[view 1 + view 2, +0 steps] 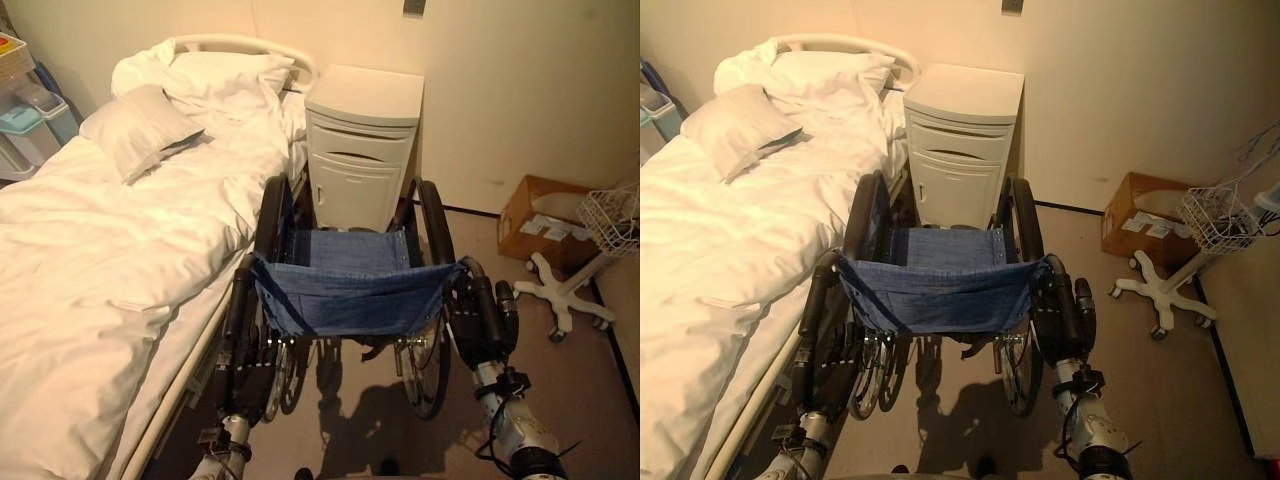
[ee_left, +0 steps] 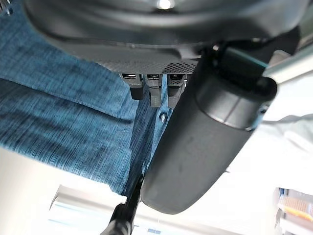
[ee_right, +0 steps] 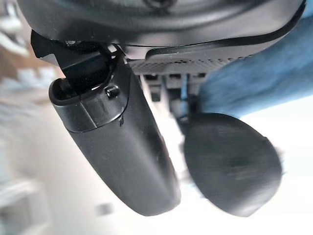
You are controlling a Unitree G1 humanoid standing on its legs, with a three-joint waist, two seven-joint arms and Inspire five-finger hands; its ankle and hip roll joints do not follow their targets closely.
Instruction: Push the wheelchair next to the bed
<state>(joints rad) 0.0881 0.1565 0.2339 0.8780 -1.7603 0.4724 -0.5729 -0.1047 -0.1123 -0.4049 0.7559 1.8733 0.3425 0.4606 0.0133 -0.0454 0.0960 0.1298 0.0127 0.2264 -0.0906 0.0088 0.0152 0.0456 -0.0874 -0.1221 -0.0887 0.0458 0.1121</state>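
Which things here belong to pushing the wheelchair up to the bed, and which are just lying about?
Part of the job:
- wheelchair, standing alongside the bed
- bed
- left hand, at the wheelchair's left push handle
- right hand, at its right push handle

Just lying about:
- bedside cabinet
- cardboard box
- wire basket on a wheeled stand
- pillow

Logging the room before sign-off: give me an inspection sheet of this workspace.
Surface: floor, grey-brown, bare behind the chair.
Job's things: wheelchair, blue sling back, alongside the bed, facing the bedside cabinet.
Clutter: cardboard box by the wall; wire basket on a white wheeled stand.
Hands: left hand and right hand at the push handles; grip cannot be told.
Cables: at the wire basket and along the robot's arms.
Surroundings: pillow, storage bins.
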